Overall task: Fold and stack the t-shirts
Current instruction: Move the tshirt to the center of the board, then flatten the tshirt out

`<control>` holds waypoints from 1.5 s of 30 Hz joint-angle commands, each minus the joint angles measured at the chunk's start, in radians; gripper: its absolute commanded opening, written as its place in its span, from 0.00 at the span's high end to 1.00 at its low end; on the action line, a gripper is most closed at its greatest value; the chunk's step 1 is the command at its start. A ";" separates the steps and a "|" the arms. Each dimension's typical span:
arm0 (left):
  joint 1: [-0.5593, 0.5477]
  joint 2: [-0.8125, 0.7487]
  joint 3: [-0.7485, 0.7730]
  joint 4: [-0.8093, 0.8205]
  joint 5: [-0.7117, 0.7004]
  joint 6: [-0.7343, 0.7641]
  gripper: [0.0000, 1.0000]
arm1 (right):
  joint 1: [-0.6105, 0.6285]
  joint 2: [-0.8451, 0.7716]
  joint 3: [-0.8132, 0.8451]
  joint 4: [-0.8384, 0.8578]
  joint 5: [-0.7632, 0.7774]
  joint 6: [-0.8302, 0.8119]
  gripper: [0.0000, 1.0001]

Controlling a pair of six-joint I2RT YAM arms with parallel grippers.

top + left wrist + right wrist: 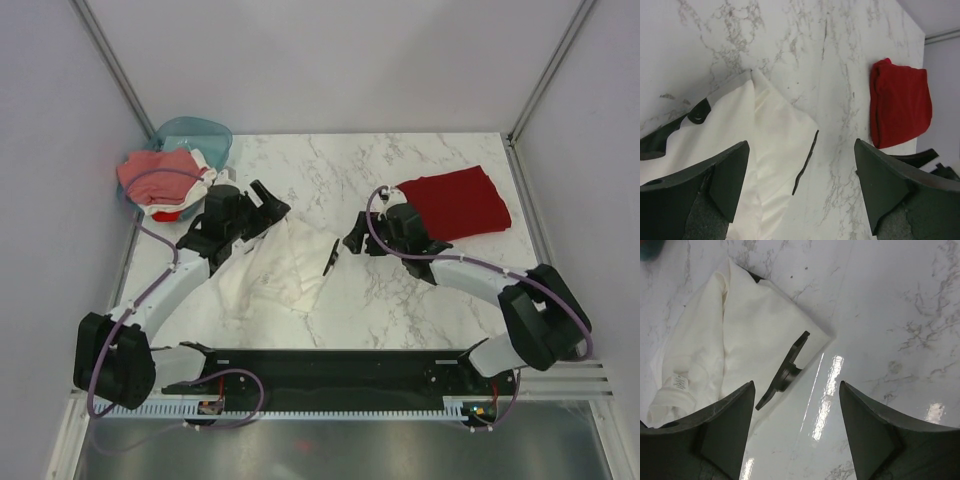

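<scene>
Both spread wide, gripping nothing. Left hand [268,200] hovers over the white t-shirt [285,265]'s far-left corner and right hand [352,243] sits just beside its right edge, so it lies between them on the surface [400,300]. The folded dark red t-shirt [455,203] is behind the right hand.

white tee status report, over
Left gripper open, right gripper open, both empty. White tee lies loosely folded on the table between them, dark red tee folded far right. Nothing in the way.
</scene>
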 commanded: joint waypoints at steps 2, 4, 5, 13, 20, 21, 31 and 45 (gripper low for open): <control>-0.038 -0.020 0.025 0.059 0.088 0.112 0.09 | 0.036 0.123 0.097 0.014 -0.082 -0.036 0.25; -0.072 -0.020 0.025 0.055 0.066 0.121 0.09 | 0.047 0.161 0.124 -0.001 -0.068 -0.038 0.25; -0.080 -0.017 0.025 0.052 0.071 0.118 0.10 | 0.047 0.195 0.130 -0.001 -0.059 -0.033 0.25; -0.087 0.020 0.042 0.032 0.108 0.132 0.11 | 0.048 0.400 0.220 0.037 -0.142 -0.013 0.51; -0.115 0.167 0.163 -0.080 0.099 0.189 0.19 | 0.029 0.316 0.193 -0.021 0.036 -0.003 1.00; -0.118 0.204 0.177 -0.098 0.100 0.196 0.25 | 0.016 0.278 0.167 -0.024 0.053 0.008 1.00; -0.259 0.412 0.419 -0.292 0.077 0.305 0.54 | -0.068 0.109 0.038 0.017 0.159 0.069 1.00; -0.497 0.689 0.746 -0.635 -0.148 0.364 0.38 | -0.077 0.098 0.018 0.017 0.184 0.097 0.98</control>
